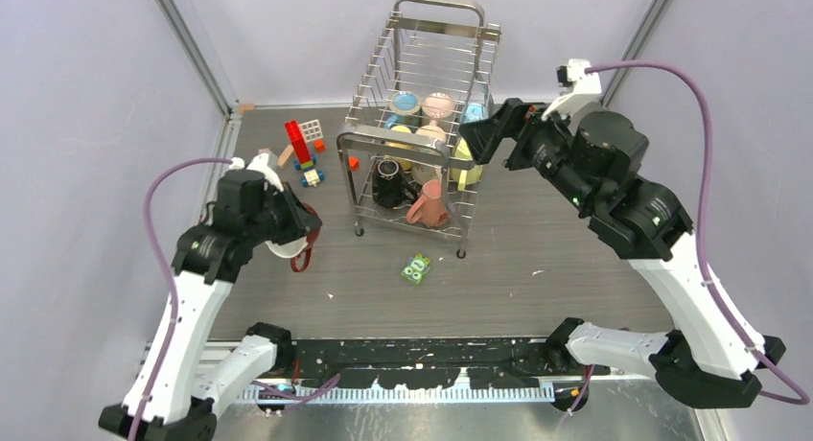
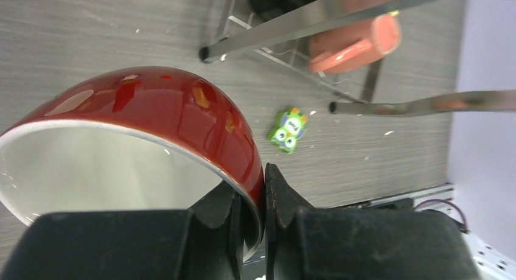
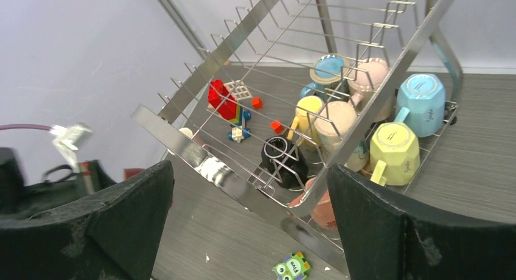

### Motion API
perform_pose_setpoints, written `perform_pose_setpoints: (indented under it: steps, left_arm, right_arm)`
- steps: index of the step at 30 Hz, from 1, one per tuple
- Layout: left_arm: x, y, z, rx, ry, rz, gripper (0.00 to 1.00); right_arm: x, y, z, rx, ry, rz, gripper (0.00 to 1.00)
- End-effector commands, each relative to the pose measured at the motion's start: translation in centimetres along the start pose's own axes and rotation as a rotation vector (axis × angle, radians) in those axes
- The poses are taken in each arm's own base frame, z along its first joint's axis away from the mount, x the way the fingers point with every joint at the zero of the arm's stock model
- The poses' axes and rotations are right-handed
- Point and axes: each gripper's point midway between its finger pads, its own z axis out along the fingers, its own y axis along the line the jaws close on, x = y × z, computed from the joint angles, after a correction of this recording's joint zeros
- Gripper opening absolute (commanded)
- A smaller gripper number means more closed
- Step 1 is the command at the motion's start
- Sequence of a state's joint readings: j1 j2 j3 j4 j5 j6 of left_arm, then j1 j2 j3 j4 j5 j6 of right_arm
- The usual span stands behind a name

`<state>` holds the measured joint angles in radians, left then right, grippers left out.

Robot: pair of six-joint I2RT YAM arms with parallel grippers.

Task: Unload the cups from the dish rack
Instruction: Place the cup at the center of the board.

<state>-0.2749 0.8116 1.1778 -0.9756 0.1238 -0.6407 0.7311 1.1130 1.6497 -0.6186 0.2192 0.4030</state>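
Holding a dark red mug beside the dish rack
Left claw pinched its rim; right claw gaped wide.

1. Top external: high behind the arm bases, looking down on the whole surface and dish rack.
2. Left wrist: close above the surface, facing the rack's feet and green packet.
3. Right wrist: beside the rack's upper tier, angled downward; rack and packet shared by all three.
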Motion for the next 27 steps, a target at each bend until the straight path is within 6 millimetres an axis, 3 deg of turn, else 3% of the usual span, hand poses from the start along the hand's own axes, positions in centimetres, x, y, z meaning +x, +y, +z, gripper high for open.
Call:
perform_pose_setpoints:
  steps: [1, 13, 27]
  left_arm:
    - [-2.3, -0.3, 3.3, 0.011, -0.056, 0.069, 0.00]
    - [-2.2, 3.3, 12.5, -0.160, 0.068, 0.159, 0.00]
    - [-2.6, 6.3, 20.4, -0.292, 0.207, 0.270, 0.00]
  right_arm:
    - [-3.1, -0.7, -2.8, 0.027, -0.117, 0.015, 1.00]
    - [-3.3, -1.8, -5.0, 0.051, -0.132, 0.000, 1.00]
    - [-3.8, -2.6, -6.7, 0.075, -0.155, -0.015, 1.00]
